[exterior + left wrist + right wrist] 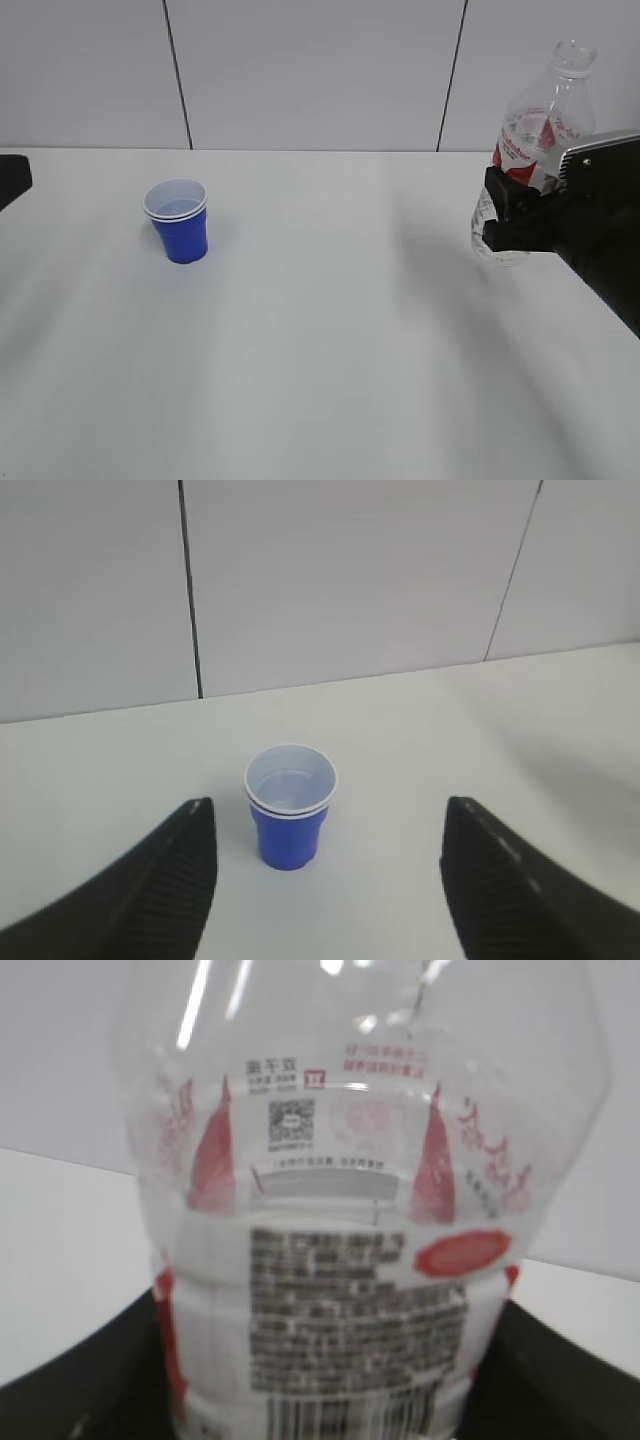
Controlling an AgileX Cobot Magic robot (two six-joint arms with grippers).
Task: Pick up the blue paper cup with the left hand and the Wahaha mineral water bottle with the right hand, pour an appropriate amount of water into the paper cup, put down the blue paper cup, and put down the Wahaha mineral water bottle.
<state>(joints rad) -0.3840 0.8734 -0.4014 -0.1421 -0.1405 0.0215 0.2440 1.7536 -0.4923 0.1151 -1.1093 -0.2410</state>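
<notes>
Exterior: blue paper cup (178,220) upright, left-centre on counter (330,350), alone. Right gripper (512,215) clamps the Wahaha mineral water bottle (540,130) at mid-body, lifted, neck open. Thin plastic likely flexes; a firm mid-body hold suits.

Left wrist: left gripper (325,865) spread wide, cup (290,805) ahead between the fingers, untouched. Paper is light, crushable; grip gently below the rim. Appears double-stacked.

Right wrist: bottle (330,1260) fills view, pinched low on both sides. Red-white label, QR code, barcode, small print; none legible.
</notes>
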